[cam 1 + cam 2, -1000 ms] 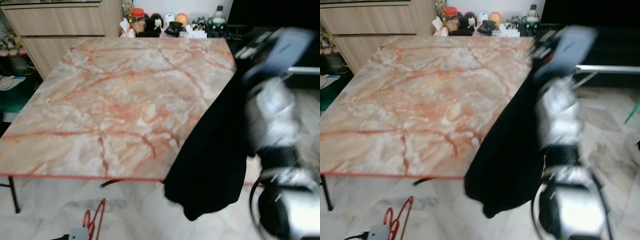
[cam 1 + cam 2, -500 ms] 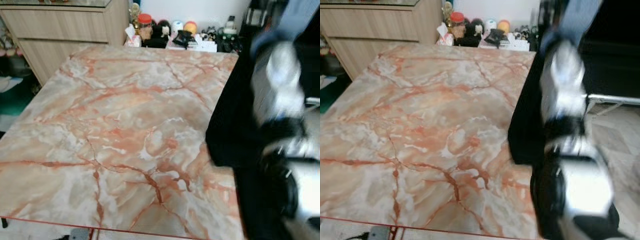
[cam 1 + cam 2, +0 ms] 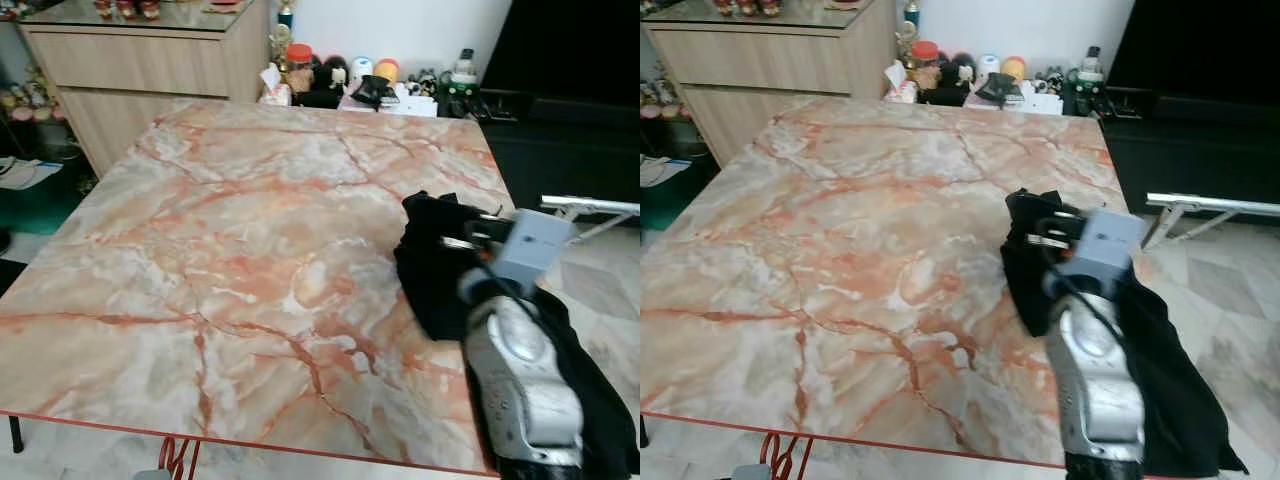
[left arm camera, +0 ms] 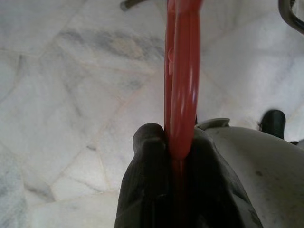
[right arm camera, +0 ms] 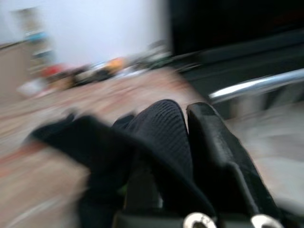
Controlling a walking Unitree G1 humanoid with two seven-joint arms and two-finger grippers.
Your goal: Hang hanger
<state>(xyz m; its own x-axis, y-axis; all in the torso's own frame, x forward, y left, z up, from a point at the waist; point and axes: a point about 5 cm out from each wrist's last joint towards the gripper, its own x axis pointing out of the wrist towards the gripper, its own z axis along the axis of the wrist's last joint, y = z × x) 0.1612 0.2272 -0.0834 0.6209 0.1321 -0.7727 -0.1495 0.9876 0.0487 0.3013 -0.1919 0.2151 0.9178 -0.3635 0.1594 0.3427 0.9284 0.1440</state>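
Left claw (image 4: 178, 142) clenches red hanger (image 4: 180, 71); right claw (image 5: 187, 123) grips black garment (image 3: 440, 265).

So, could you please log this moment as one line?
left gripper: shut on red hanger, low over floor | right gripper: shut on black garment, at marble table right edge | hanging: not done

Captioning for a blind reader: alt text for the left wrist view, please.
A red hanger is clamped between the left gripper's black jaws, held over a pale marble floor.
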